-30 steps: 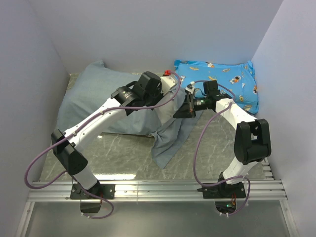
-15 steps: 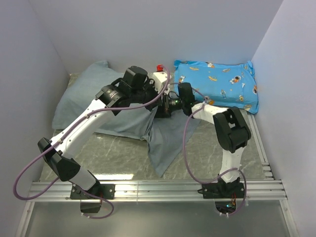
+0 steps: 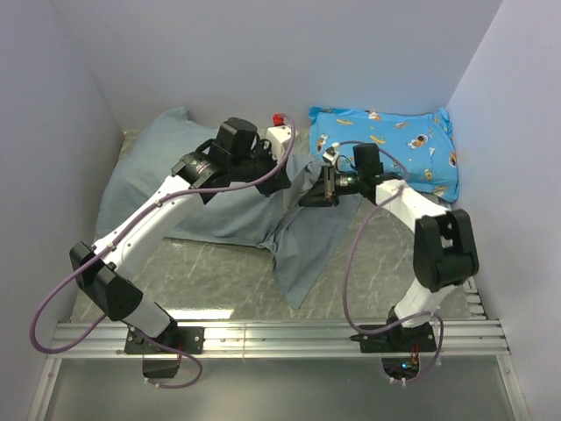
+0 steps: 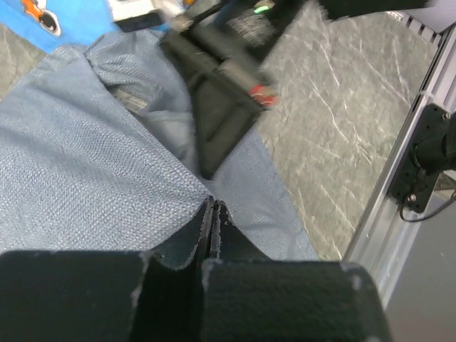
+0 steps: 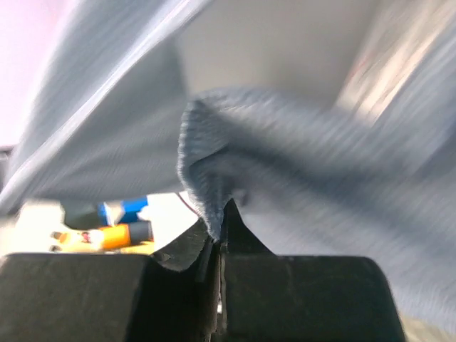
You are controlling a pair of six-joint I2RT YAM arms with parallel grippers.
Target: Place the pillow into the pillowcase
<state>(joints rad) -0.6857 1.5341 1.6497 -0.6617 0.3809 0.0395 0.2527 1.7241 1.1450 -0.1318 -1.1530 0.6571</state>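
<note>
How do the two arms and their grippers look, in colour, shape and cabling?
Both the left arm and the right arm have white tubular links with bulky black joint housings. A thin purple cable loops loosely along each. The left gripper and right gripper have flat black fingers with slightly rough edges.

Right wrist view: pillowcase (image 5: pixel 299 157) blurred; left wrist view: blue cushion (image 4: pixel 78 21) cropped
</note>
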